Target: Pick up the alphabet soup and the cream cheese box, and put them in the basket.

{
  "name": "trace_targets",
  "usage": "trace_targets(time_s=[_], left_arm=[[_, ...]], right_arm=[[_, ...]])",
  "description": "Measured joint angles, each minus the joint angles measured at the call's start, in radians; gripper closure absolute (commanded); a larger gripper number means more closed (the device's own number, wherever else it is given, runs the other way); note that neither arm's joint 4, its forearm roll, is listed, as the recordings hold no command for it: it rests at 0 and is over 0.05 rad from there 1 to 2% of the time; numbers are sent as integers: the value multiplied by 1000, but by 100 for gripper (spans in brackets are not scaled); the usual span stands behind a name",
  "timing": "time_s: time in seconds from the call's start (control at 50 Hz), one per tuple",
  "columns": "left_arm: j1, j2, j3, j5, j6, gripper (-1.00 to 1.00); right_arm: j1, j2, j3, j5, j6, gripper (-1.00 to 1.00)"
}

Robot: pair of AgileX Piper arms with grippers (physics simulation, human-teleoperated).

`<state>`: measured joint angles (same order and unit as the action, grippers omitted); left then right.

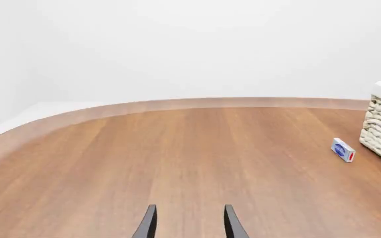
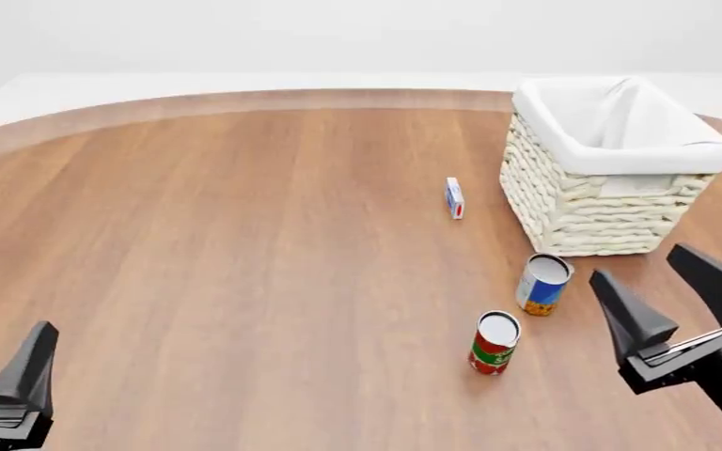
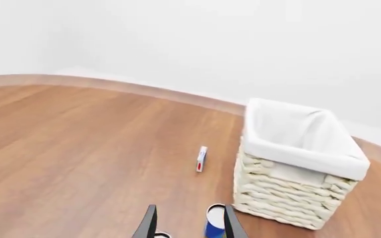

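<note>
Cream cheese box (image 2: 454,198) just left of basket (image 2: 587,211) — alphabet soup (image 2: 543,284) before it.

1. Warm reddish-brown wood grain across the table (image 2: 236,282), with a paler tan band along its curved far edge.
2. Cream-white weave on the basket (image 2: 593,202), plain white cloth lining folded over the rim.
3. Blue and white label on the alphabet soup (image 2: 543,284), orange-yellow band low down, silvery-white top.
4. Red and green on the other can (image 2: 494,344), white top.
5. White and blue on the cream cheese box (image 2: 454,198), a touch of red at one end; print too small to read, probably a logo.
6. Black on both grippers' fingers (image 2: 634,315).
</note>
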<state>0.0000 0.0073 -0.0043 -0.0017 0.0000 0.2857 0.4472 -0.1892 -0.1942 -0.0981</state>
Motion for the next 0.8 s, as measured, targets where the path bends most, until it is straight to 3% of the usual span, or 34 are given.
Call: trace_targets(time_s=[0.38,0.8], left_arm=[[0,0,0,0,0,-100],[0,0,0,0,0,-100]], right_arm=[[15,150,-129,36,49,-100],[53,294,-304,117,-6,-100]])
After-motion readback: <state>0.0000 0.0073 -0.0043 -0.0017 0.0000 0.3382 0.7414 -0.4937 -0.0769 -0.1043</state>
